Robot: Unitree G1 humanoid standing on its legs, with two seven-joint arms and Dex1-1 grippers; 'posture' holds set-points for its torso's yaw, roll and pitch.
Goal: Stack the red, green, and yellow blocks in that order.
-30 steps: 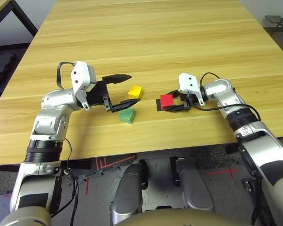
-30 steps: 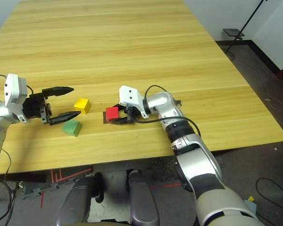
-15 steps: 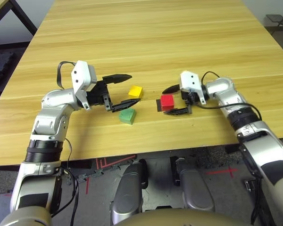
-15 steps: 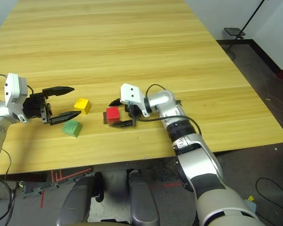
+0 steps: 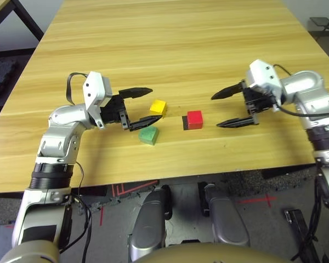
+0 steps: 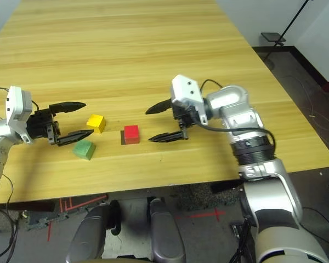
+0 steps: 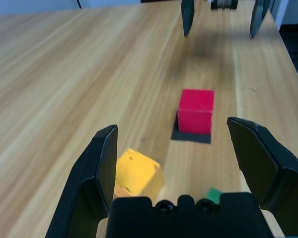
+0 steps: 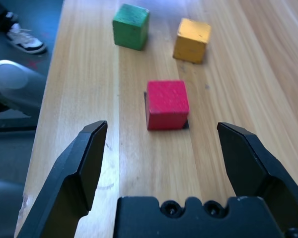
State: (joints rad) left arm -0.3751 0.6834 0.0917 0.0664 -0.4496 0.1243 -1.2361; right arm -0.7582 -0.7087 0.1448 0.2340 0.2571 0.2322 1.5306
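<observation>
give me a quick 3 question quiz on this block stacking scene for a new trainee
1. True or false: the green block already rests on the red block.
2. Multiple choice: what lies under the red block? A) a flat black square marker B) the yellow block C) bare wood only
3. Fill in: the block nearest the left gripper and closest to the table's near edge is the ____ one.

Key
1. False. All three blocks sit apart on the table; the yellow block is beside the green one, and nothing is stacked.
2. A. The black marker shows at the red block's base.
3. Green. Both the left gripper and the right gripper are open and empty.
</observation>
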